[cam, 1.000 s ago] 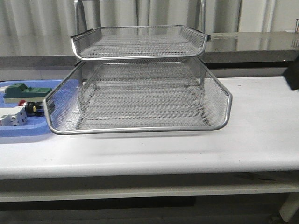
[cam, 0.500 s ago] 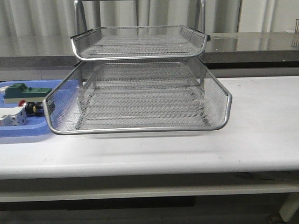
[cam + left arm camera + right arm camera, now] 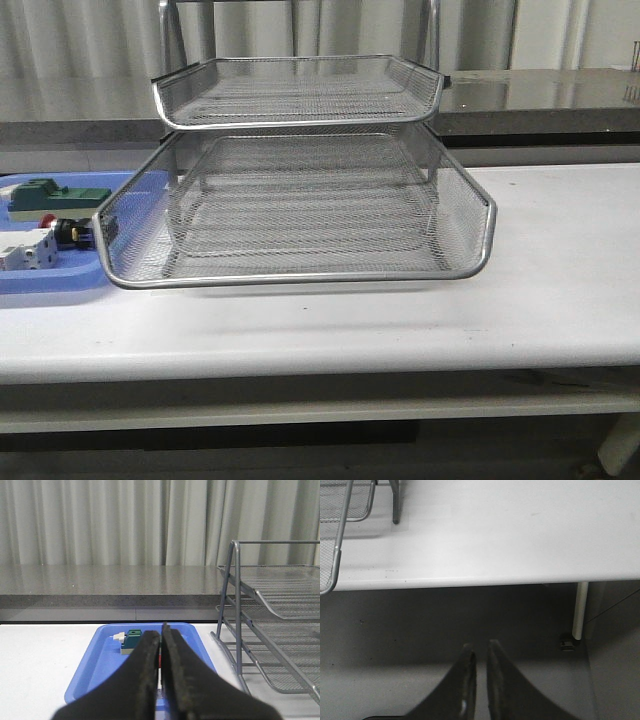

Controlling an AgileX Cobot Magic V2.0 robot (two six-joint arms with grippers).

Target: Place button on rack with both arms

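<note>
The button point(image 3: 66, 232), red cap and black barrel, lies in the blue tray point(image 3: 60, 275) at the far left, between a green block point(image 3: 50, 193) and a white block point(image 3: 25, 250). The silver wire-mesh rack point(image 3: 300, 278) stands mid-table, and its tiers look empty. Neither arm shows in the front view. In the left wrist view my left gripper point(image 3: 161, 628) is shut and empty, hovering over the near end of the blue tray point(image 3: 95, 655); its fingers hide nearly all of the button. My right gripper point(image 3: 480, 647) is nearly shut and empty, out past the table's front edge, over the floor.
The rack's upright rods point(image 3: 235, 580) stand right of the tray in the left wrist view. The green block point(image 3: 132, 637) sits at the tray's far end. The right wrist view shows the white table point(image 3: 495, 530), a rack corner point(image 3: 340, 545) and a table leg point(image 3: 578, 610).
A dark part of the right arm at the front view's right edge earlier has left that view. The rack and the tray's parts have not moved.
</note>
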